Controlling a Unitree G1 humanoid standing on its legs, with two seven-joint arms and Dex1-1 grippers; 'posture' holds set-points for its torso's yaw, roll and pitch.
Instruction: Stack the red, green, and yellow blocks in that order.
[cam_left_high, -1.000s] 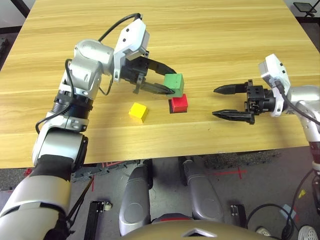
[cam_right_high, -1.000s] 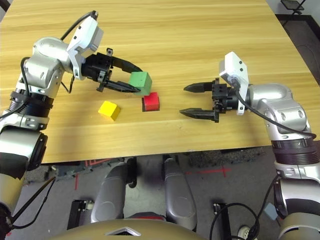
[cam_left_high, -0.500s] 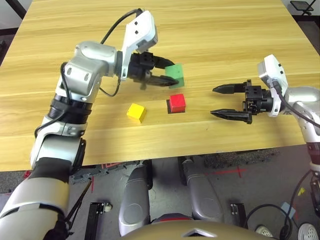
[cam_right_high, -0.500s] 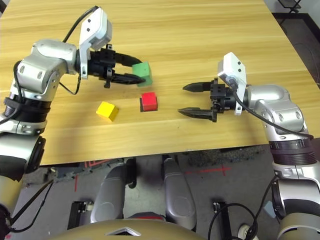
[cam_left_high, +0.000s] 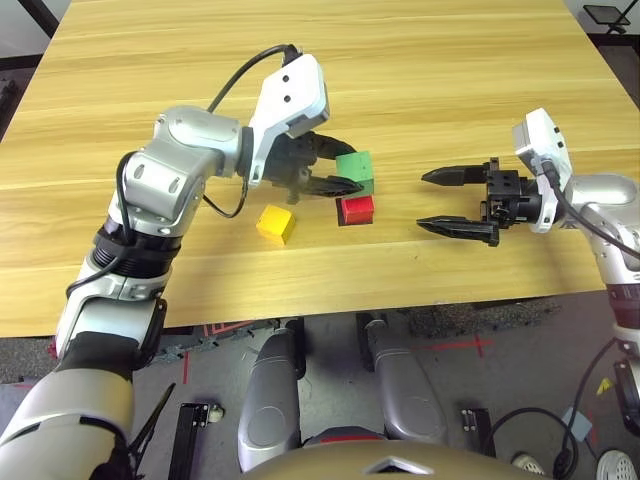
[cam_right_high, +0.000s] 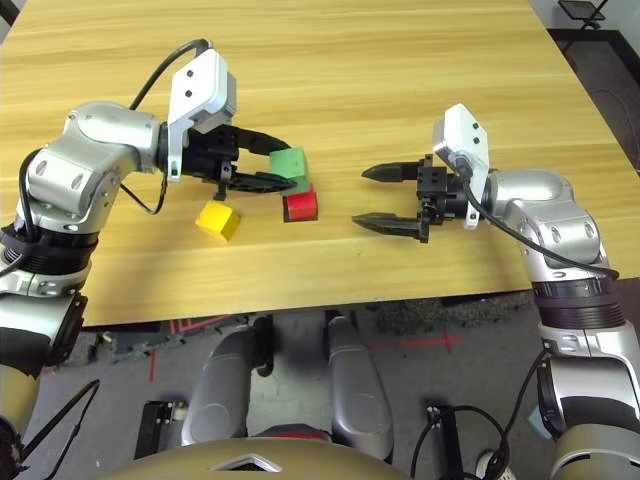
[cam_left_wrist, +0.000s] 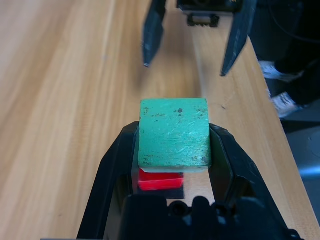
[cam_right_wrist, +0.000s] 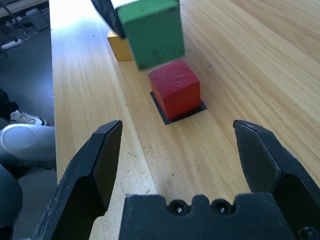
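Right wrist view: the green block (cam_right_wrist: 150, 31), clamped by the left gripper (cam_left_high: 345, 180), is seen clear above the red block (cam_right_wrist: 175, 87); the right gripper (cam_left_high: 436, 200) is held wide open.

A light wooden plank table (cam_left_high: 420, 60) carries a small bright red wooden cube (cam_left_high: 356, 209), seated on a flat black square patch (cam_right_wrist: 176, 116) near the front edge, and a same-sized yellow wooden cube (cam_left_high: 275, 223) resting apart from it, to its left.
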